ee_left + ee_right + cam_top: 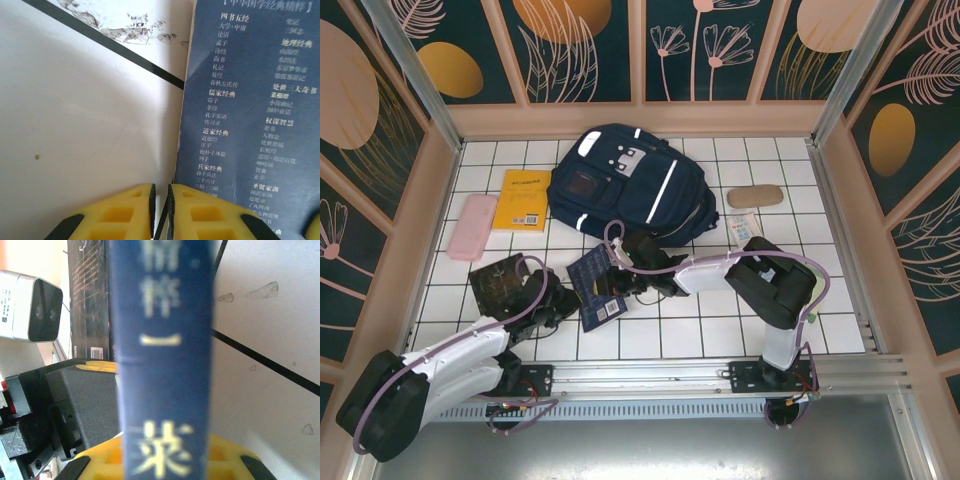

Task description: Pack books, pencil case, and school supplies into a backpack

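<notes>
The navy backpack lies at the back centre of the tiled table. A navy book lies in front of it, between both grippers. My right gripper is shut on this book; its blue spine fills the space between the yellow fingers. My left gripper sits at the book's left edge. Its pads are shut to a thin slit, beside the printed cover. A blackish book lies under the left arm. The yellow book and the pink case lie left of the backpack. The tan pouch lies on its right.
A small pale item lies just below the tan pouch. Patterned walls close in the table on three sides. The metal rail carrying both arm bases runs along the near edge. Bare tiles show at the front right.
</notes>
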You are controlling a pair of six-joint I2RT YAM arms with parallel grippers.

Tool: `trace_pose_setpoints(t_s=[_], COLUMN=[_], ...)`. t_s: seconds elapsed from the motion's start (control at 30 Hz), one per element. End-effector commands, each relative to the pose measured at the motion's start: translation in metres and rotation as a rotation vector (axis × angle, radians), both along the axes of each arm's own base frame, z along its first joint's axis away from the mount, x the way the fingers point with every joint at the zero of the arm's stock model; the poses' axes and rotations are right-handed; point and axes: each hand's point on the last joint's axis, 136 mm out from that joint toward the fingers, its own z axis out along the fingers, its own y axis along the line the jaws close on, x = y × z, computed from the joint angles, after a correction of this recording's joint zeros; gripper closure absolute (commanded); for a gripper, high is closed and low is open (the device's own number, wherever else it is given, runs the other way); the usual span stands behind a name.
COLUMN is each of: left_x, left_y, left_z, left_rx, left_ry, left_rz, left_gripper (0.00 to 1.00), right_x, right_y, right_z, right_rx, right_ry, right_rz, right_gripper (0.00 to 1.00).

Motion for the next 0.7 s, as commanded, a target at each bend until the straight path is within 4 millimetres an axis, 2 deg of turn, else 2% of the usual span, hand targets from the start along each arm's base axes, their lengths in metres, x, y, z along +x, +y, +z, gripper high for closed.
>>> trace_pose_setpoints(t_s=[0.0, 0.03, 0.3, 0.47, 0.67], left_x=[-0.018, -0.017, -0.010, -0.004, -0.003], left_y=[-0.005, -0.006, -0.009, -0.008, -0.007], left_z=[-0.012, -0.011, -0.001, 0.011, 0.016], left_rx=[-0.021, -0.022, -0.025, -0.008, -0.002], left_ry=[0.075, 0.071, 0.049, 0.025, 0.013], left_rz=[-0.049, -0.051, -0.049, -0.046, -0.041], left_gripper=[0.83, 0.83, 0.82, 0.67, 0.63], right_x=[0.003, 0.004, 0.015, 0.031, 0.042], right_y=[0.008, 0.008, -0.006, -0.030, -0.055], right_z=[0.023, 0.026, 0.024, 0.028, 0.031], right_rx=[0.065, 0.067, 0.022, 0.003, -0.003], right_ry=[-0.038, -0.043, -0.069, -0.094, -0.103], right_rz=[0.008, 0.005, -0.062, -0.154, -0.218], right_gripper=[0.95, 1.00, 1.00, 1.00, 1.00])
